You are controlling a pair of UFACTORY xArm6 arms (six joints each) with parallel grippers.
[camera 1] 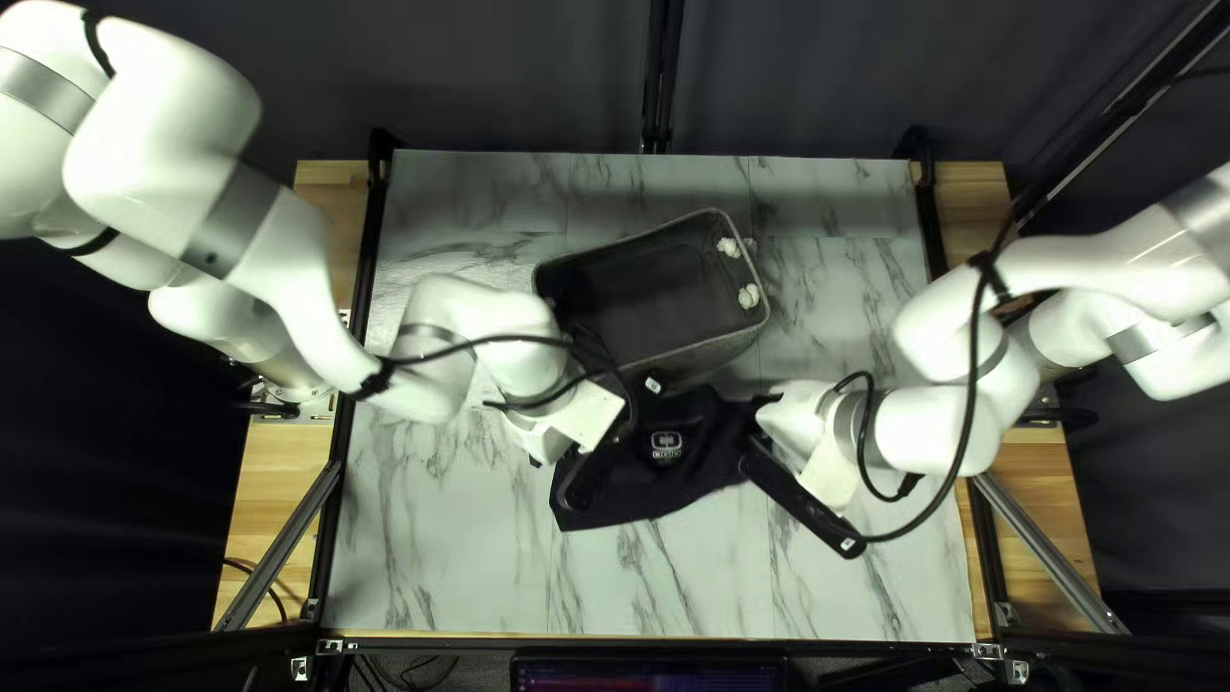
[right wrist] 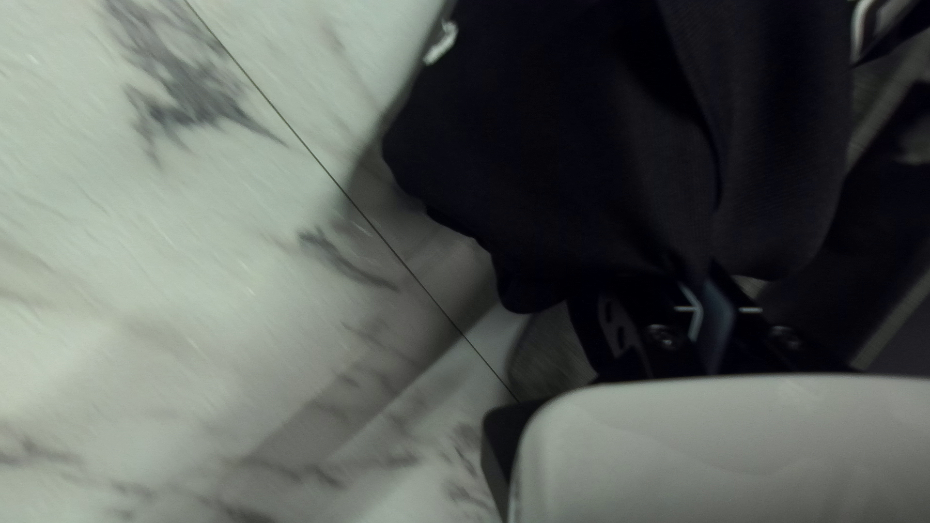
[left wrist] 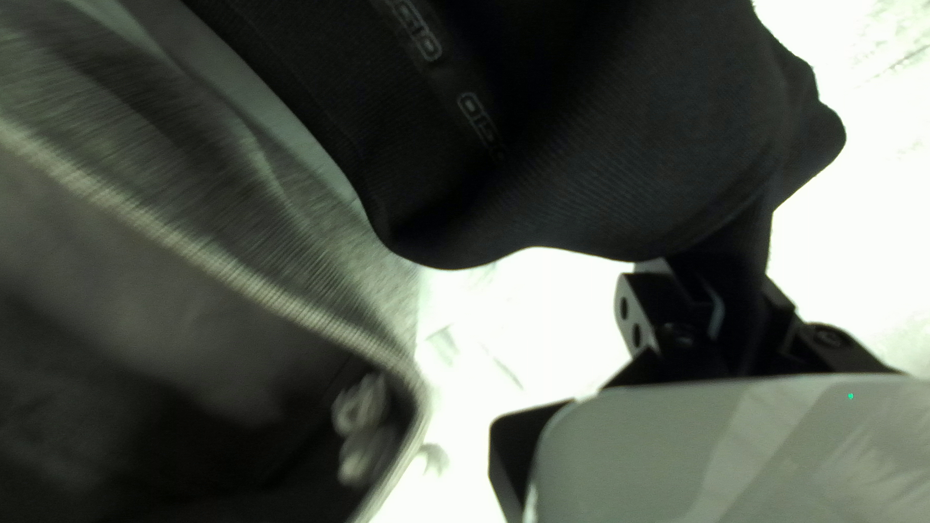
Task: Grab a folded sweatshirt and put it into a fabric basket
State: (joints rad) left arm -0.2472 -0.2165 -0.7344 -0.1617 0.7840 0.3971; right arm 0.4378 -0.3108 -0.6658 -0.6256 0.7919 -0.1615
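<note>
Marble-look tabletop point(camera 1: 449, 551) w/ gray fabric basket point(camera 1: 718, 355) approx. mid-table, open side up. Black sweatshirt point(camera 1: 654, 490), white logo on it, is outside basket, on its near side. L gripper point(camera 1: 602, 464): fingers clamped on sweatshirt cloth. R gripper point(camera 1: 805, 502): ditto, pinching a diff. part. 2 white knots point(camera 1: 748, 296) at basket's right end, top left view.

Robotics lab, or a test cell much like one. White left arm point(camera 1: 276, 244) and white right arm point(camera 1: 929, 429) based on wood boards point(camera 1: 263, 494) at either side of a marble-patterned table point(camera 1: 718, 577). Black metal frame point(camera 1: 449, 650) around it, dark curtain point(camera 1: 513, 77) behind. Cables point(camera 1: 417, 672) and a lit monitor point(camera 1: 647, 677) at near edge.
</note>
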